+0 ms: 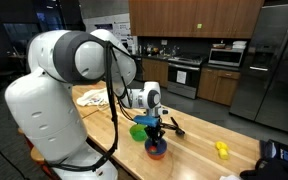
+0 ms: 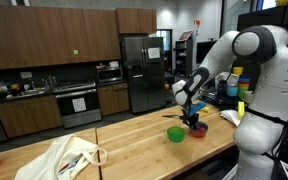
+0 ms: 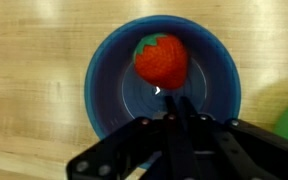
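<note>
Kitchen, seen in both exterior views. Pale butcher-block table (image 1: 199,140) in foreground. Dark wood cabinets (image 2: 44,40) along back wall, above and below a dark counter. Stainless range (image 2: 77,103) set between lower cabinets, microwave (image 2: 109,72) on the counter beside it. Tall stainless refrigerator (image 2: 144,70) just beside. Even overhead light.

dim kitchen backdrop; overhead light on the wood; wrist view soft, with small glare.
</note>
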{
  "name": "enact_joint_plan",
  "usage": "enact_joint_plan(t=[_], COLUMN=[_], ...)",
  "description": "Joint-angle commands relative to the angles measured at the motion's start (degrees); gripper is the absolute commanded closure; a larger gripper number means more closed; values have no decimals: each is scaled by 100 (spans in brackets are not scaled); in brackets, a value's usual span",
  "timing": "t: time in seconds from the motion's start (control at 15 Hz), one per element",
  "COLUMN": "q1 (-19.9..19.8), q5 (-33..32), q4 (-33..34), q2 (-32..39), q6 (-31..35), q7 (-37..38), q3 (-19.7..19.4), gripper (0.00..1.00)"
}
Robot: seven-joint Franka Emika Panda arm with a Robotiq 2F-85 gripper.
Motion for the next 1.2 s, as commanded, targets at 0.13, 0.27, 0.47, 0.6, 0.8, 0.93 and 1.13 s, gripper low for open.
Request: enact_joint_plan(t=[0.13,0.27,0.47,0.6,0.8,0.93,1.13], q1=[-35,-47,-77,-88,-105,-128,-159], q5=[-19,28,52,67,30,-1,-45], q4=[-4,47,87,118,107,65,50], q2=[-76,-125,-171,-176,-162,-173,-153], q6=[31,-25,-43,-53,-33,-16,16], q7=[49,-11,-74,-92,-72,-90,-74], q3=[0,-21,-51,-70,-75,-86,-101], gripper=[47,34,13,2,0,0,0])
